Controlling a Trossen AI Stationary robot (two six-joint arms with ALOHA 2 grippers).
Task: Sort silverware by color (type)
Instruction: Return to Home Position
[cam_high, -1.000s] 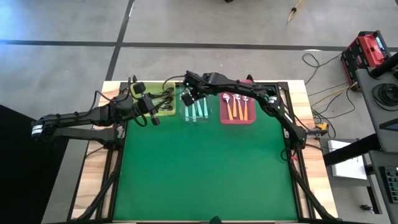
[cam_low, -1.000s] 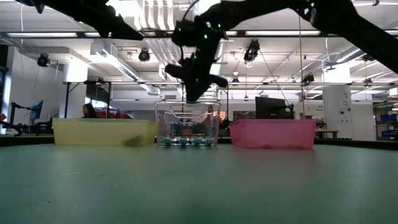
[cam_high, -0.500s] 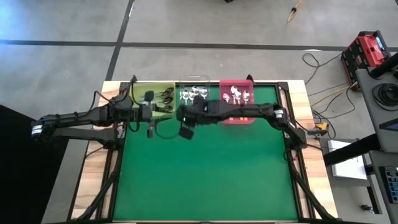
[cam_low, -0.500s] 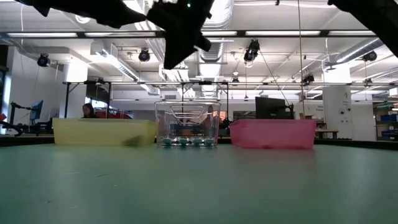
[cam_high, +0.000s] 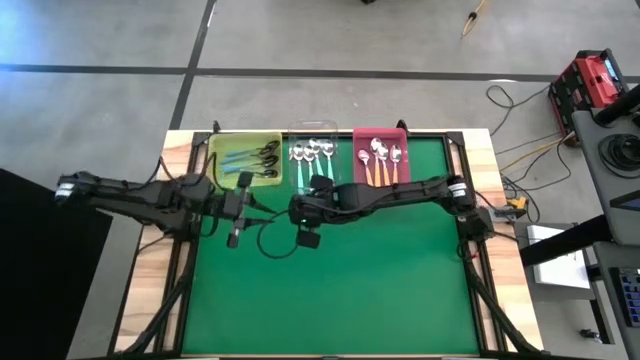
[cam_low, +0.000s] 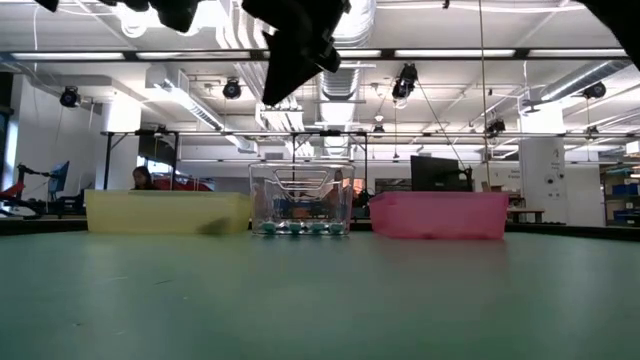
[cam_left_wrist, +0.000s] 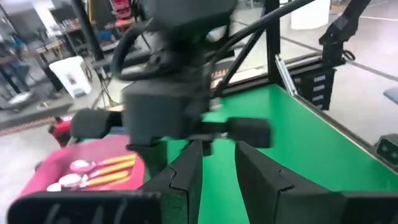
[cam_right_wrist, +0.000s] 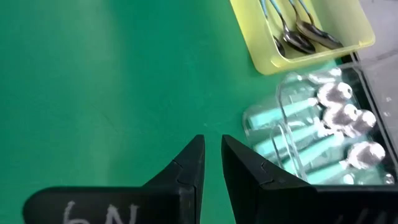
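Observation:
All spoons I can see lie in three trays along the table's far edge. The yellow tray (cam_high: 226, 150) holds dark-bowled blue-handled spoons (cam_high: 262, 158). The clear tray (cam_high: 313, 178) has silver-bowled teal spoons (cam_right_wrist: 323, 127), and the pink tray (cam_high: 381, 190) has orange-handled spoons (cam_left_wrist: 99, 169). My right gripper (cam_right_wrist: 212, 152) hovers over the green mat on the near side of the clear tray, with a narrow gap between its fingers and nothing in it. My left gripper (cam_left_wrist: 217, 155) hovers on the near side of the yellow tray, open and empty.
The green mat (cam_high: 340, 290) stretches from the trays to the near edge. The two grippers hang close together, left (cam_high: 235, 212) and right (cam_high: 305, 222), with the right arm's wrist directly in front of the left fingers. Cables run along both arms.
My right gripper has drawn back from above the clear tray toward the near edge and has risen, empty. My left gripper has also pulled back from the yellow tray toward the near edge. The trays and spoons have stayed where they were.

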